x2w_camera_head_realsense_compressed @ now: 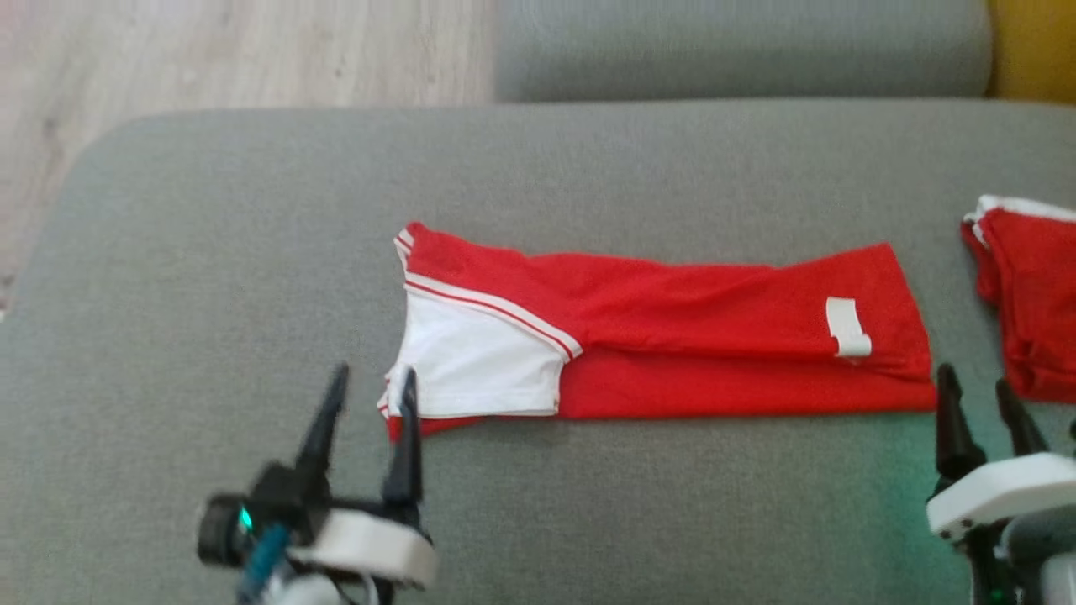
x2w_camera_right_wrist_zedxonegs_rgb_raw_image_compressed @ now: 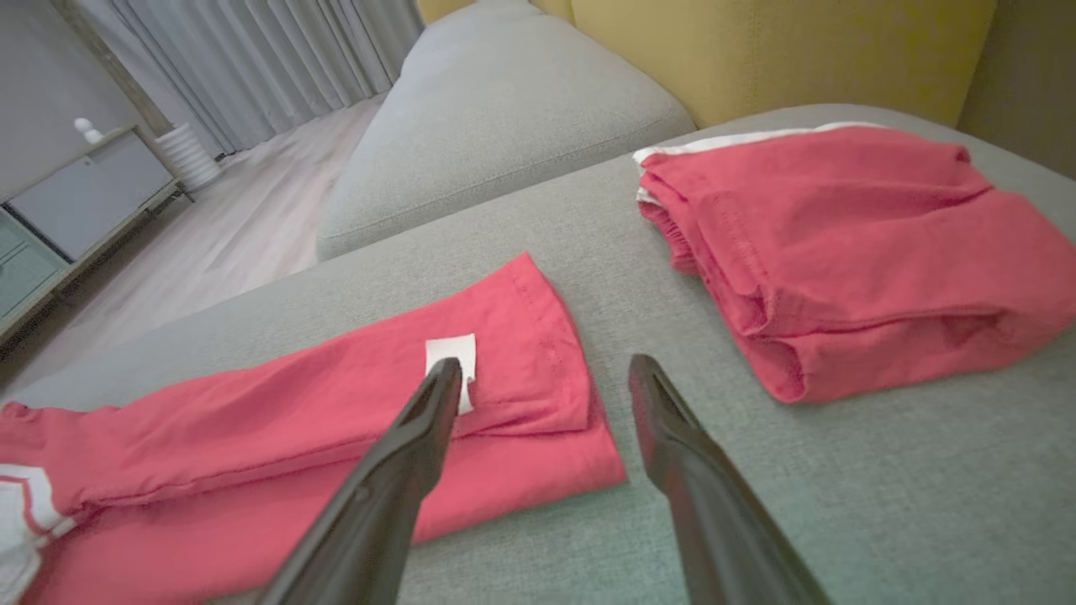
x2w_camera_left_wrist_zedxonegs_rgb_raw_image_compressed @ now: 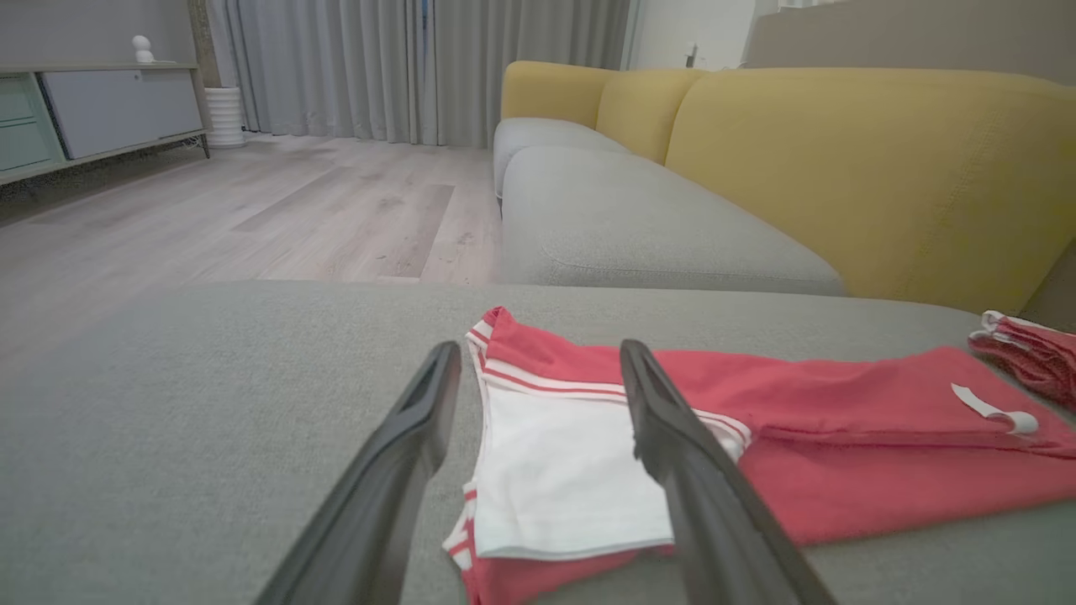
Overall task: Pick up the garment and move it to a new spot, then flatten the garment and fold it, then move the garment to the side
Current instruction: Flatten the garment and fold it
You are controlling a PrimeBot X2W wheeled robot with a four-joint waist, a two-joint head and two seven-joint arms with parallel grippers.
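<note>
The garment is a red shirt with a white sleeve panel and a small white tag, folded into a long strip across the grey cushion. It also lies in the left wrist view as the garment and in the right wrist view as the garment. My left gripper stands open just off its left end, one finger over the white sleeve's corner, holding nothing. My right gripper is open at the strip's right end, empty. In their own views the left gripper and right gripper show spread fingers.
A second red garment, folded thick, lies on the cushion's right side, also seen as the folded pile. Behind are a grey seat cushion and yellow backrest. Wooden floor lies beyond the cushion's rounded left corner.
</note>
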